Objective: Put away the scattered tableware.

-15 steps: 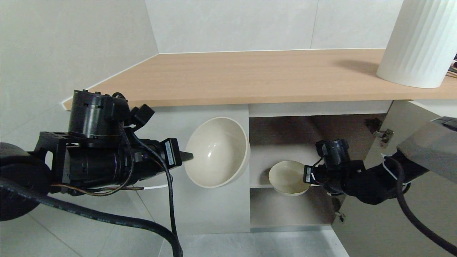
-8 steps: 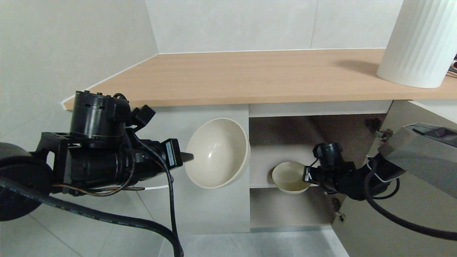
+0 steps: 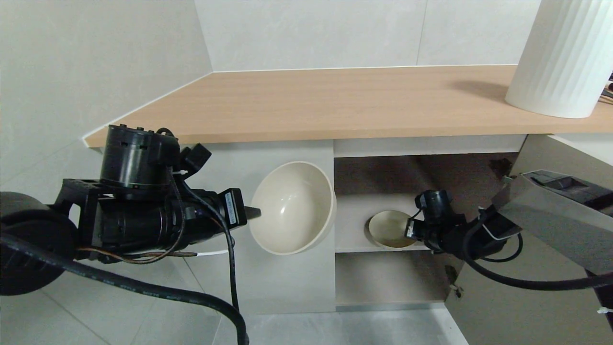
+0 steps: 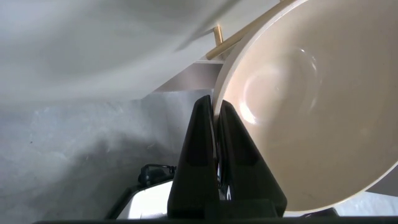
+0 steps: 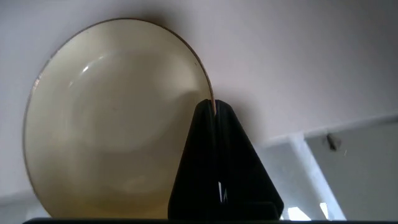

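1. The left gripper (image 3: 255, 211) was pinched onto the rim of the large bowl (image 3: 293, 207), holding it tipped on its side before the closed cabinet door (image 3: 287, 278), just under the countertop (image 3: 335, 103).
2. The right gripper (image 3: 411, 231) was clamped on the rim of the small bowl (image 3: 388, 229), inside the open cabinet at the shelf (image 3: 352, 249); whether the bowl touched the shelf could not be told.
3. A white ribbed vessel (image 3: 560, 57) stood on the countertop.

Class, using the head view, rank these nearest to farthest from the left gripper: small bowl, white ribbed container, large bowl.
1. large bowl, gripped by the left gripper
2. small bowl, inside the open cabinet
3. white ribbed container, countertop, far right
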Controlling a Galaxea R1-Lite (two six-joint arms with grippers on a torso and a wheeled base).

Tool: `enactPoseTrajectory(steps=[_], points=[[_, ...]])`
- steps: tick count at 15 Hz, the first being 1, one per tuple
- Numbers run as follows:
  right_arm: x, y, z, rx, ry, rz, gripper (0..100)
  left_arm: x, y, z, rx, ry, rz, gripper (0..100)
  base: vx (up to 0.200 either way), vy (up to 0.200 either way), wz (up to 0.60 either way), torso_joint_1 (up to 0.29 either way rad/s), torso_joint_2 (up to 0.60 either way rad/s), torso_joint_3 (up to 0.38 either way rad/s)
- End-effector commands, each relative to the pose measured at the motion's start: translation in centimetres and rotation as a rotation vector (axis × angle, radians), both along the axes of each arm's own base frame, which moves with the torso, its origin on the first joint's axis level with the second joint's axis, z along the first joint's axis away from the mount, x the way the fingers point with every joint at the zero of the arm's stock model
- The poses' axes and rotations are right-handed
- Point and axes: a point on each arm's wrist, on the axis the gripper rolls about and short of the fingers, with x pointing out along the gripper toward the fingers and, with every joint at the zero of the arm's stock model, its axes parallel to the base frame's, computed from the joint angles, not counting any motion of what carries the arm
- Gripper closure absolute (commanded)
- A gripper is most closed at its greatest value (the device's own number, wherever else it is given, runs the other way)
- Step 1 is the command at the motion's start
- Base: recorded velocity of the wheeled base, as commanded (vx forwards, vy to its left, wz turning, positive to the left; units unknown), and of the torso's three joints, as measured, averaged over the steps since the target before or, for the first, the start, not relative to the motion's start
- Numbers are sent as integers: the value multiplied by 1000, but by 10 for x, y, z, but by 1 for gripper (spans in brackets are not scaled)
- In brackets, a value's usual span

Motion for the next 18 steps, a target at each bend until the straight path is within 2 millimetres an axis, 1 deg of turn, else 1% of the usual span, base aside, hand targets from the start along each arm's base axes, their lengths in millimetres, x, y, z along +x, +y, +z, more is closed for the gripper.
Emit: enactPoseTrajectory(steps=[1,5,7,9,10,14,15,18], points=[[11,-2,-8,-3,-8,-18,100,2,-1,-3,5,10,2,100,0,0,0,0,0,0],[22,-9,-5,5,-36,-40,100,3,-2,-5,8,15,-1,100,0,0,0,0,0,0],[25,-11,-4,-1,-45,-57,100,2,-9,-12,19,39,-24,100,0,0,0,0,0,0],[26,-11,-4,-1,-49,-60,100,2,-11,-15,23,47,-32,100,0,0,0,0,0,0],[27,-11,-3,3,-59,-62,100,2,-15,-25,71,57,-62,100,0,0,0,0,0,0],[29,-11,-3,8,-65,-66,100,2,-26,-40,109,97,-98,100,0,0,0,0,0,0],[29,-11,-2,9,-67,-66,0,2,-27,-42,112,104,-100,100,0,0,0,0,0,0],[26,-12,4,11,-67,-64,0,-1,-31,-43,118,108,-114,100,0,0,0,0,0,0]])
